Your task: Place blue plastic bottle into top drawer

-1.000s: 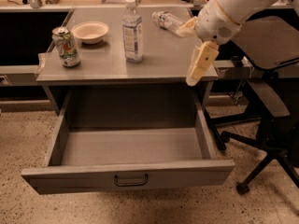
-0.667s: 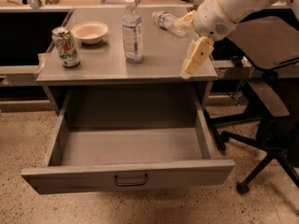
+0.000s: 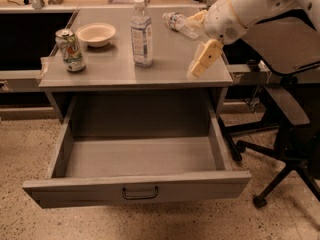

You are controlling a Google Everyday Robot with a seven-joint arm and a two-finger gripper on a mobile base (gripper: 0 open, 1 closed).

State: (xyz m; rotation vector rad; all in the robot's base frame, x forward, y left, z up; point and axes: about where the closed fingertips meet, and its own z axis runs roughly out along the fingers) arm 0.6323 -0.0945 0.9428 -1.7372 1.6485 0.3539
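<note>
The white arm reaches in from the upper right, its gripper (image 3: 201, 38) low over the cabinet top's right edge, jaws spread wide and holding nothing. One blue plastic bottle (image 3: 142, 32) stands upright at top centre. One top drawer (image 3: 136, 194) gapes open below. One can (image 3: 70, 49), one bowl (image 3: 96, 34), one smaller bottle (image 3: 179, 24) lying down.

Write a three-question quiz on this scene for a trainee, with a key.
1. True or false: the blue plastic bottle stands upright on the tabletop.
2. The top drawer is: A) open and empty, B) shut, C) open and full.
3. Fill in: in the picture, the gripper hovers over the tabletop to the ___ of that bottle.
Key: 1 true; 2 A; 3 right.
</note>
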